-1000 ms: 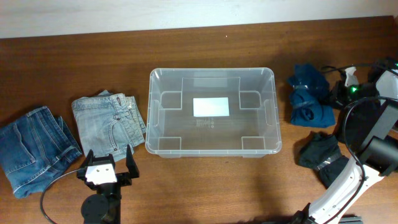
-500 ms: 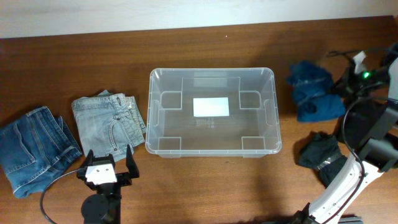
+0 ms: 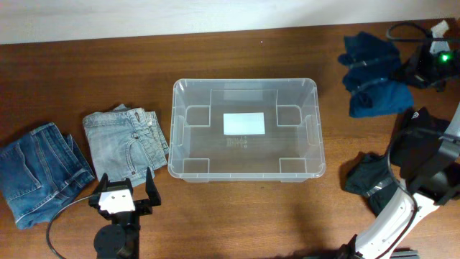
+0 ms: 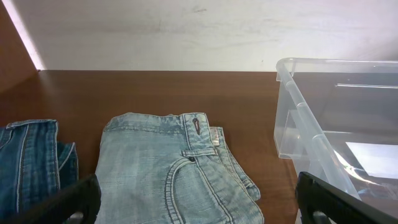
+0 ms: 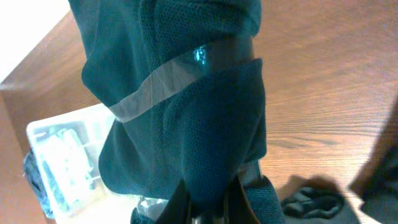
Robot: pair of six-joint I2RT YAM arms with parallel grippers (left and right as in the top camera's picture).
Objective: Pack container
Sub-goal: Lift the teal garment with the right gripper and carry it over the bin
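The container, a clear plastic bin with a white label on its bottom, stands empty mid-table; its back left corner shows in the left wrist view. At the far right my right gripper is shut on a dark blue mesh garment with a grey stripe. The cloth hangs raised off the table and fills the right wrist view, bunched between the jaws of the gripper. My left gripper stands open near the front edge, just in front of folded light blue jeans, holding nothing.
Folded dark blue jeans lie at the far left, beside the light pair. A black garment lies right of the bin near the right arm's base. The table's back edge meets a white wall.
My right gripper has lifted the blue garment off the table and carried it toward the far right corner. The left arm has not moved.
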